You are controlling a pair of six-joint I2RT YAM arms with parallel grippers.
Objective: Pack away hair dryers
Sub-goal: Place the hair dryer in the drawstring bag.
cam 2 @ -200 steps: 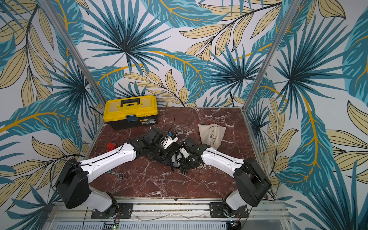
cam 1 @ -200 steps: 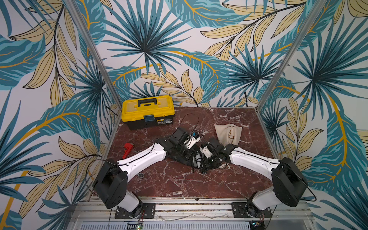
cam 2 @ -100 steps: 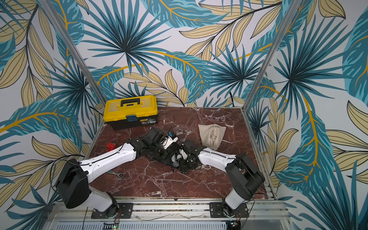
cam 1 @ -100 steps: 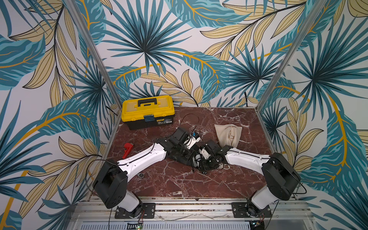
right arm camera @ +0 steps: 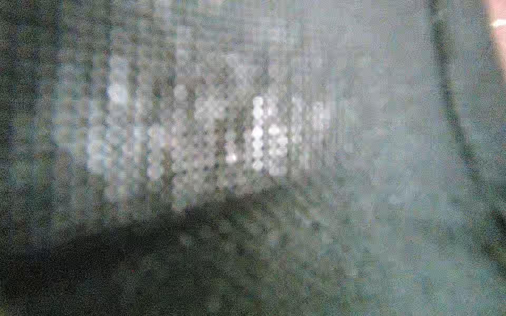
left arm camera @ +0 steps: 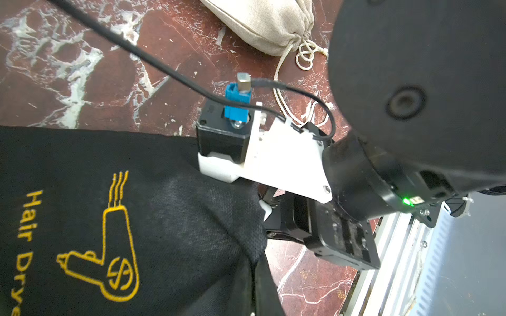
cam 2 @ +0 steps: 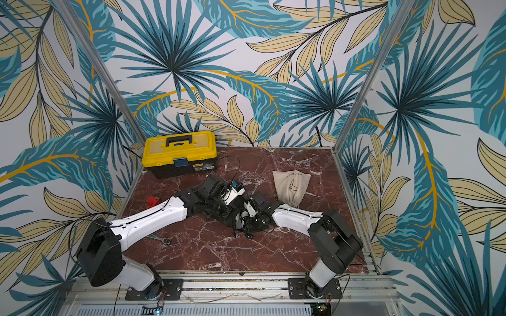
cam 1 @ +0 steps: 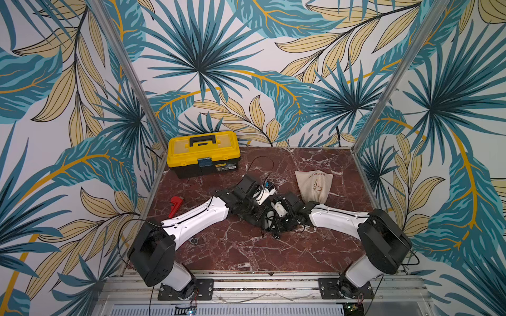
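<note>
Now right gripper (left arm camera: 273,221) deeper inside pouch (left arm camera: 164,219).

A yellow toolbox (cam 1: 203,153), red wrench (cam 1: 174,205) and beige pouch (cam 1: 314,186) lie apart on the marble table (cam 1: 246,251).

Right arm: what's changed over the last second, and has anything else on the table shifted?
The right arm slid further in toward the left arm, its elbow swinging inward; its tip is hidden by the black pouch, so any grip or release cannot be seen. The left arm, beige pouch, yellow toolbox and red wrench stayed put.
</note>
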